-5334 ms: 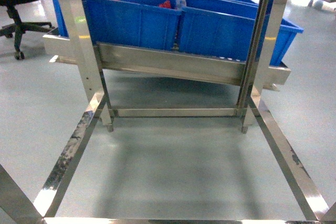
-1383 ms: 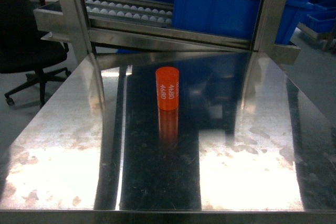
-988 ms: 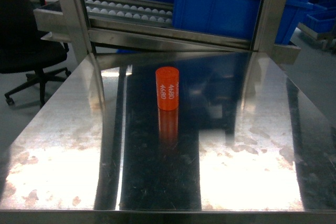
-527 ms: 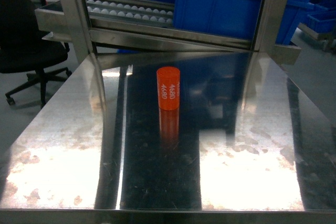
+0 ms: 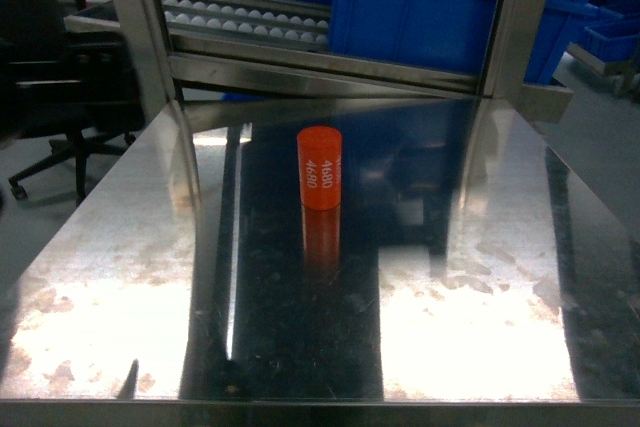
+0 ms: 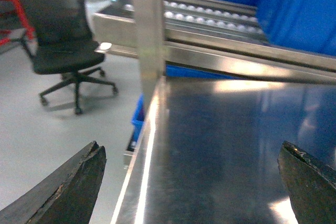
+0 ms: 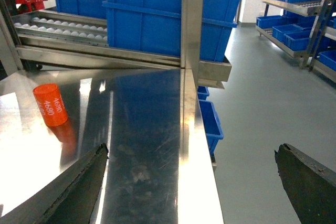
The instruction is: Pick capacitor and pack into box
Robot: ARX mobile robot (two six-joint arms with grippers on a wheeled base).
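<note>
From my remote seat, the left gripper (image 6: 191, 182) gapes wide over the table's (image 5: 480, 277) left edge, well left of the capacitor (image 5: 320, 168); the right gripper (image 7: 191, 182), equally wide, hangs to its right. I'd straddle the upright cylinder squarely, low. White print reads "4680" twice. Blue boxes in view behind the table.

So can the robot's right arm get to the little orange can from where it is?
Probably yes. The capacitor stands upright and alone on the steel table, with bare metal between it and the right gripper. Its fingers are spread wide, and nothing blocks the way.
</note>
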